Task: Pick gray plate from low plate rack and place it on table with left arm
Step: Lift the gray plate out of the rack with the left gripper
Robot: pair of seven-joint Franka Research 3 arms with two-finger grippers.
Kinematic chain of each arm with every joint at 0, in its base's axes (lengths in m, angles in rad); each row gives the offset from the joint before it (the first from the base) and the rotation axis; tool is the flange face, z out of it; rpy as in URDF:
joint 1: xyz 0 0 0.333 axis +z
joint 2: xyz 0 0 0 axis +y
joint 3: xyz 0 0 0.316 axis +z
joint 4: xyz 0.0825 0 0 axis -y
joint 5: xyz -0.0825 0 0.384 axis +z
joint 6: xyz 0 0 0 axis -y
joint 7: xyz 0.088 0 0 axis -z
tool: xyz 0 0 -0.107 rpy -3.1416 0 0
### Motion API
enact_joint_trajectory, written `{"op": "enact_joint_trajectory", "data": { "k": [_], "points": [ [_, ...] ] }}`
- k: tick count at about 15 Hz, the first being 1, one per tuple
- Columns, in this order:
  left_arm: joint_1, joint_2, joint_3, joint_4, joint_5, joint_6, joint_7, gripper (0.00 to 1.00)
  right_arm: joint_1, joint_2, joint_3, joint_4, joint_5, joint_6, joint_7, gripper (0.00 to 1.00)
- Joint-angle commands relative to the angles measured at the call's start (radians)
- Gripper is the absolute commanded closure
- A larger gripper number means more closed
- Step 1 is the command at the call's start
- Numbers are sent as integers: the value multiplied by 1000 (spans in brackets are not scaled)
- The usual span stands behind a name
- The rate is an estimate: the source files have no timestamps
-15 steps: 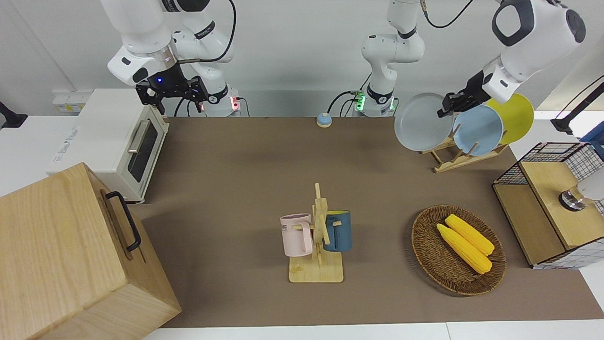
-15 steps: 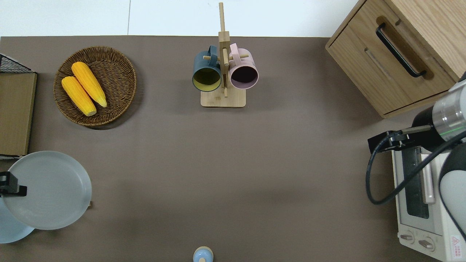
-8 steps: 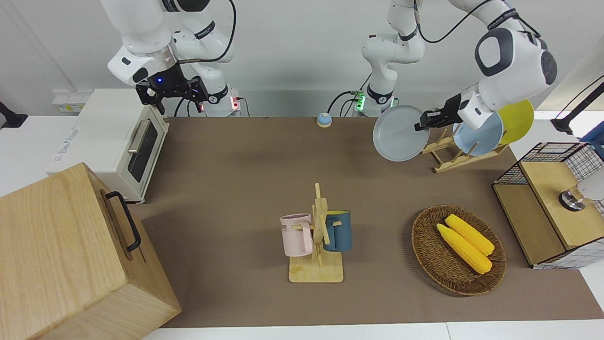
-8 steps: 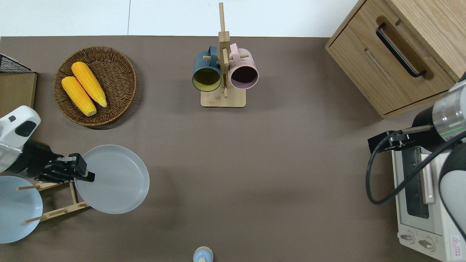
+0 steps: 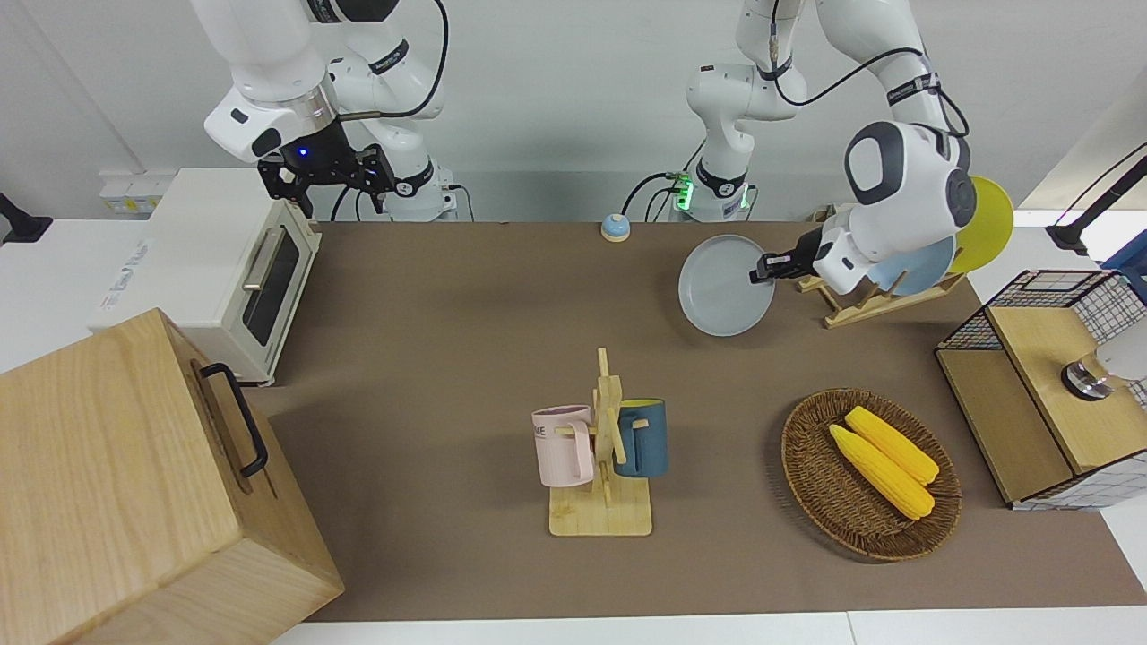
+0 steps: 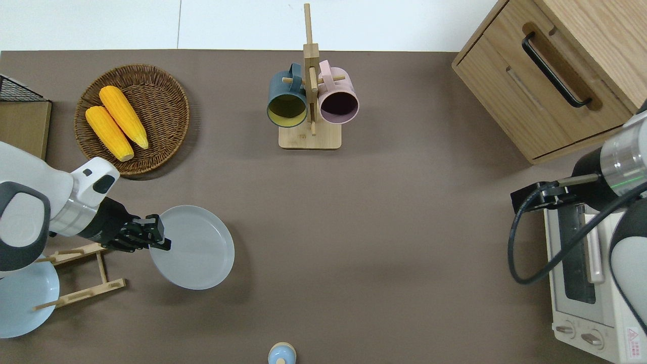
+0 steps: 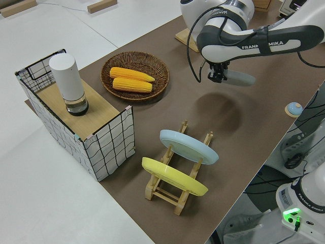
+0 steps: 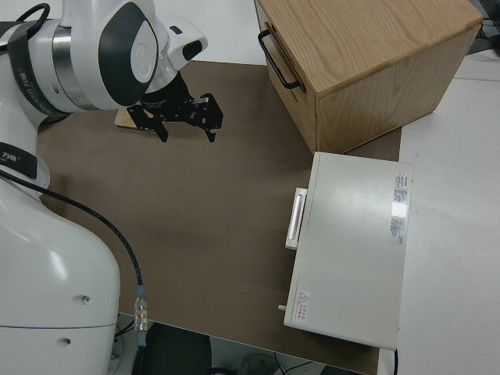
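"FRANKA EMIKA" in white on my left arm point(image 7: 264, 38) dark link, same lettering on my white base point(image 7: 307, 201), red triangular warning label, unreadable, on the toaster oven point(image 8: 348, 250) top.

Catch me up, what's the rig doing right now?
The left gripper is shut on the gray plate at its rim and holds it in the air over bare table, clear of the low plate rack. The plate is not yet set down. The light blue plate and the yellow plate sit in the rack. The right arm is parked with its jaws open.
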Motion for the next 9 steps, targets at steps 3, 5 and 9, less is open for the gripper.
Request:
{"op": "enact_joint_trajectory", "data": {
  "k": [3,5,9],
  "points": [
    [-13,30,-39,-50,-9,69,6,1000,-23,-2,21,7,-6,-11,12,17],
    [-13,44,-65,-64,-9,98,-1,1000,-23,-2,21,6,-5,-11,12,17],
    [-13,51,-85,-78,-14,134,-6,1000,-23,-2,21,7,-5,-11,12,17]
  ]
}}
